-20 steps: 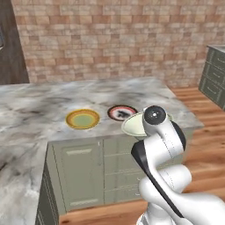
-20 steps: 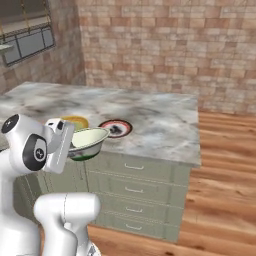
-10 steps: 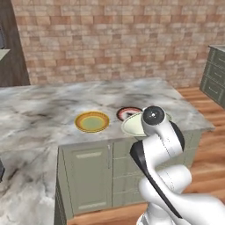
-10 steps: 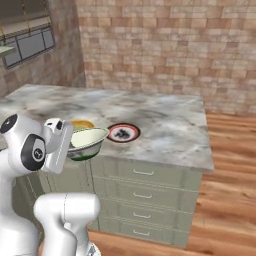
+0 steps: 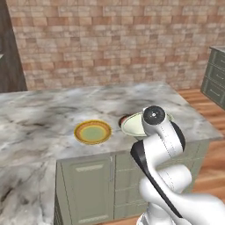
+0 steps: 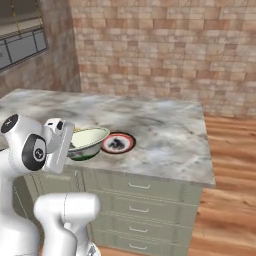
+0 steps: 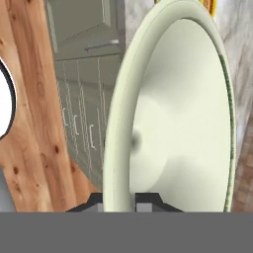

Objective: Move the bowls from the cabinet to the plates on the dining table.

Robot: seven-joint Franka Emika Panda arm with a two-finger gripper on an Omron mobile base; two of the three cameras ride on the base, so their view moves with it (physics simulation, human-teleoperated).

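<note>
One cream-white bowl (image 7: 173, 118) sits clamped by its rim between the two fingers (image 7: 118, 200), one finger tip on the outside wall and the other (image 7: 148, 199) just inside the hollow. In the hand view the bowl stretches straight away from the fingers, its rim running as a long oval along the line of the hand, the hollow facing to the inner finger's side.

From the base cameras the bowl (image 6: 87, 141) is held near level, mouth upward and tipped slightly, its flaring rim pointing out from the hand toward the far side of the worktop (image 6: 165, 130). It hangs over the near edge of the marble-topped island, above the surface and not resting on it.

Just beyond the bowl's far rim lies the dark plate (image 6: 118, 143), flat on the marble and partly hidden behind the bowl in the left base view (image 5: 124, 118). The orange-yellow plate (image 5: 92, 132) with the green centre lies flat further to the left of the fingers, near the held bowl (image 5: 139, 125) and apart from it.

Below the fingers are the island's sage-green drawer fronts (image 6: 145, 192) and the wooden floor (image 6: 230, 200).
</note>
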